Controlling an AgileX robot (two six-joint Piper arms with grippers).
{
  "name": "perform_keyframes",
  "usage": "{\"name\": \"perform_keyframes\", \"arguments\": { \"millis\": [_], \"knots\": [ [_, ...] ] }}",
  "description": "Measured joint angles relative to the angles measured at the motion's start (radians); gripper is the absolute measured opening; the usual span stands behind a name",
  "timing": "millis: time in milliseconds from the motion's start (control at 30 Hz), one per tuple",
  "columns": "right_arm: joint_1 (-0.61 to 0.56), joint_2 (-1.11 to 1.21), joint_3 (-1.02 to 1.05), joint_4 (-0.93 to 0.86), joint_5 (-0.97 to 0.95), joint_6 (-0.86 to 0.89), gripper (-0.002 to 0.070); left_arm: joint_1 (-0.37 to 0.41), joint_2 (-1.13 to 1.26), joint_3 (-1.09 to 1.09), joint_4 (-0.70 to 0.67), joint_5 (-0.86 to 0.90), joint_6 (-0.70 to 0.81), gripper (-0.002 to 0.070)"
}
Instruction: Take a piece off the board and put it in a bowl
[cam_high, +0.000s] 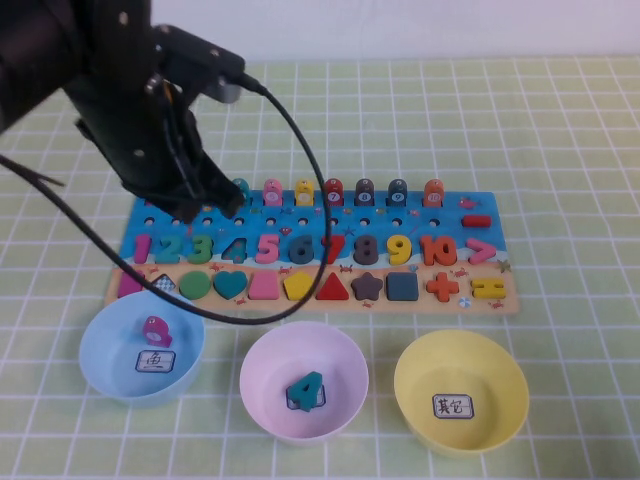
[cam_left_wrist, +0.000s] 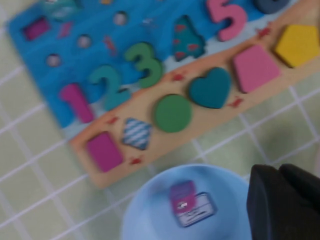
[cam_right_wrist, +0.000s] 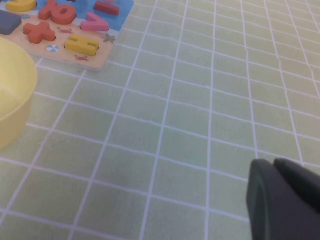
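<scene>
While the piece (cam_high: 264, 285) sits in the board (cam_high: 480, 300), my left pincer (cam_high: 215, 200) hovers over its left end, fingers seemingly pressed together. My right pincer (cam_right_wrist: 285, 200) hangs above bare bench (cam_right_wrist: 175, 125) beside the bowl (cam_right_wrist: 12, 95), its fingers shut.

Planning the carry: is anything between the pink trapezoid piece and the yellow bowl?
Nothing visible blocks it. The pink trapezoid piece sits in the board's lower strip; the yellow bowl is off to the right, apart from the pink bowl. The left gripper hovers over the board; the right gripper is over bare mat.
</scene>
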Motion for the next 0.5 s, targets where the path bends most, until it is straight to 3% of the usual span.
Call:
{"name": "perform_keyframes", "arguments": {
  "millis": [200,400,500],
  "knots": [
    [0.0,0.0,0.0,0.0,0.0,0.0,-0.0017,0.0,0.081,0.0,-0.134,0.004,0.069,-0.0003],
    [0.0,0.0,0.0,0.0,0.0,0.0,-0.0017,0.0,0.146,-0.001,-0.164,0.004,0.133,0.0001],
    [0.0,0.0,0.0,0.0,0.0,0.0,-0.0017,0.0,0.173,-0.002,-0.164,0.004,0.152,0.0063]
  ]
}}
